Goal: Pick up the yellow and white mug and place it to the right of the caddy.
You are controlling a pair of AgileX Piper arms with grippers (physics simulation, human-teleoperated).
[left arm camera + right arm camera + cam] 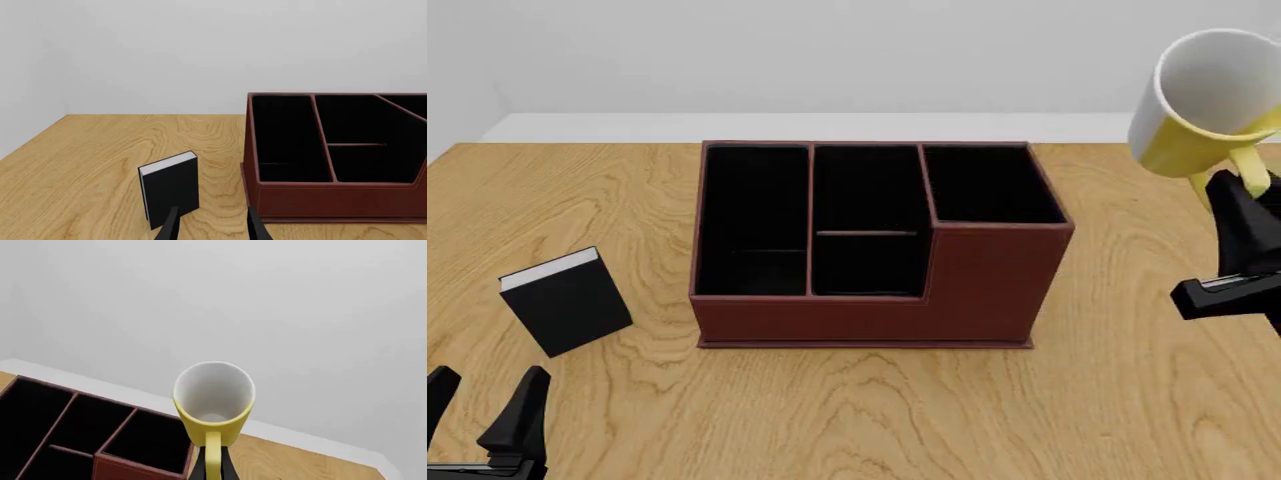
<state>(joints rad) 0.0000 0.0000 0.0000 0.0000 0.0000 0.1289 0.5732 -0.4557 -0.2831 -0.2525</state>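
Note:
The yellow and white mug [1198,110] hangs in the air at the far right, tilted with its white mouth facing the camera. My right gripper [1244,190] is shut on its yellow loop handle [212,455], well above the table and to the right of the caddy [874,240]. The caddy is a large reddish-brown organizer with black compartments, standing mid-table; its taller corner section [994,215] is on the right. The wrist views show the mug [213,402] and the caddy [337,160] too. My left gripper [481,410] rests open at the near left, holding nothing.
A small black book with white pages [565,300] stands upright on the wooden table [854,420] left of the caddy, just ahead of my left gripper [210,227]. A pale wall rises behind the table's far edge.

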